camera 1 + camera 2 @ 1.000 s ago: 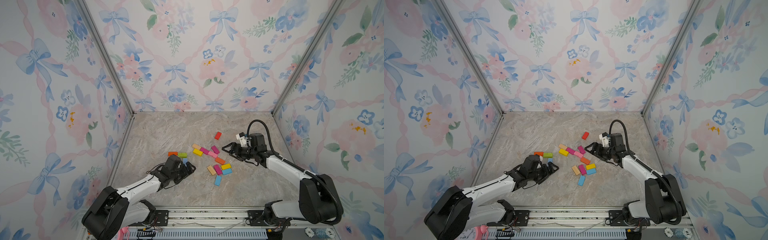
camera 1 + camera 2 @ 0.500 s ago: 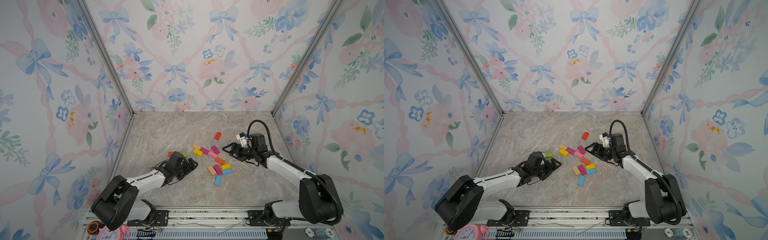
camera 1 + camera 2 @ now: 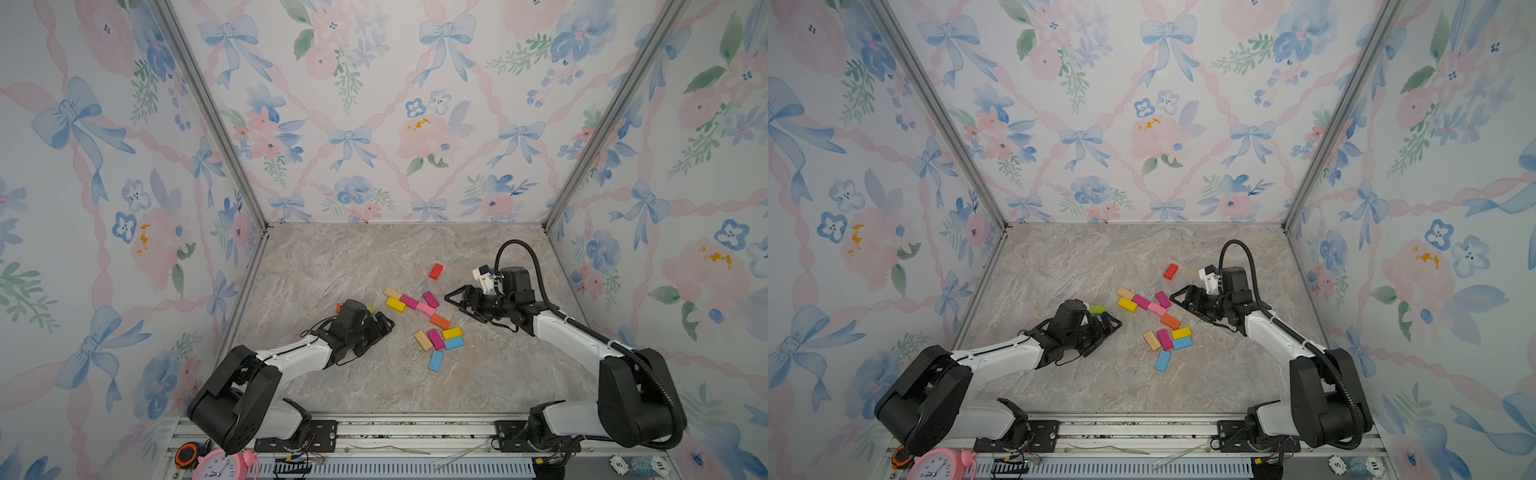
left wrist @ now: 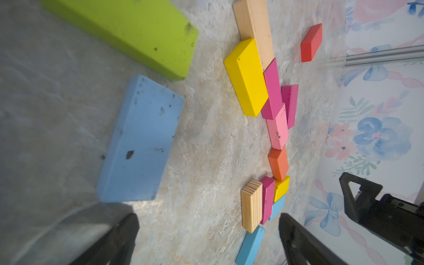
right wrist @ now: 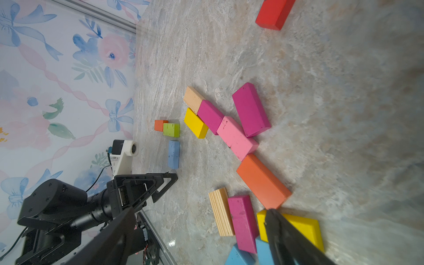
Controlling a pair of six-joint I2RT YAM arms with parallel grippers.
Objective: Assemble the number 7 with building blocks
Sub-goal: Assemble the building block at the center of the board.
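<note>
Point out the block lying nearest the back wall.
The red block: the only red one, lying alone and touching nothing, farther back than all the other blocks.

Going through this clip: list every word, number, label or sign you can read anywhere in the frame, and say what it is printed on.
"5": on the pale chip at the front edge.
"10": on the bluish chip beside it.
"12": on the dial of the pink alarm clock; its other numerals are too small or cut off to read.
The building blocks carry no print, only scuff marks.
</note>
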